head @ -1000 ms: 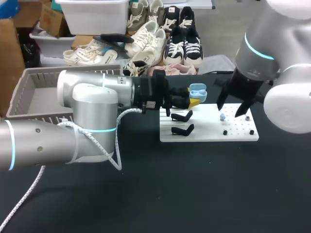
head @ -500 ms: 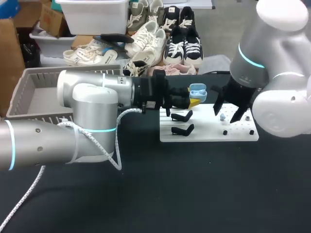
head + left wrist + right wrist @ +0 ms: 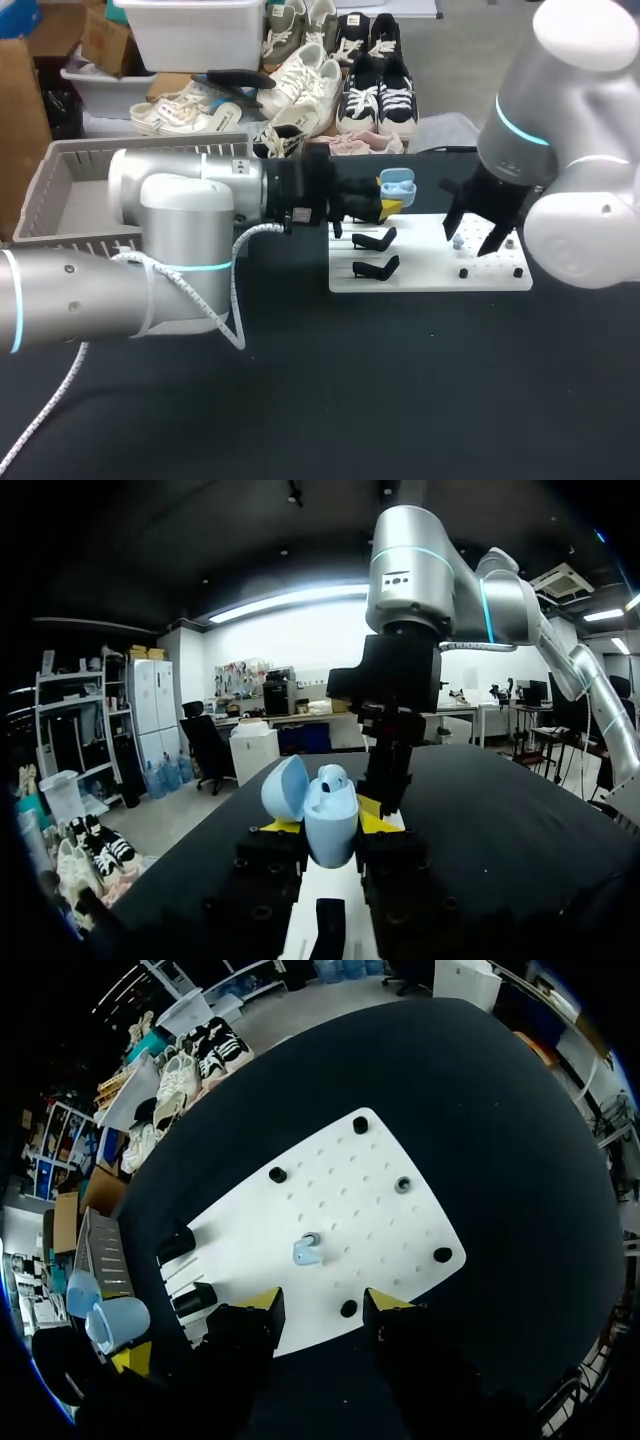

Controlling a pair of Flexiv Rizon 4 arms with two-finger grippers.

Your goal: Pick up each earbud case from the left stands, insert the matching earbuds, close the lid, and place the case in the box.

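My left gripper (image 3: 388,205) is shut on a light blue earbud case (image 3: 397,184), held above the left end of the white pegboard (image 3: 430,270). In the left wrist view the case (image 3: 331,818) stands between the yellow fingertips (image 3: 377,823) with its lid (image 3: 284,788) swung open; a pale earbud seems to sit in its top. A loose light blue earbud (image 3: 457,241) rests on the board. My right gripper (image 3: 479,237) hangs open just above it. In the right wrist view that earbud (image 3: 306,1251) lies ahead of the open gripper (image 3: 323,1302); the held case (image 3: 105,1317) is off to the side.
Two black stands (image 3: 375,240) (image 3: 375,268) sit on the board's left part with nothing on them. Small black pegs (image 3: 277,1174) dot the board. A grey basket (image 3: 45,190) stands at the far left, behind my left arm.
My right gripper has come down and toward the loose earbud on the board. My left arm has drawn the case slightly left.
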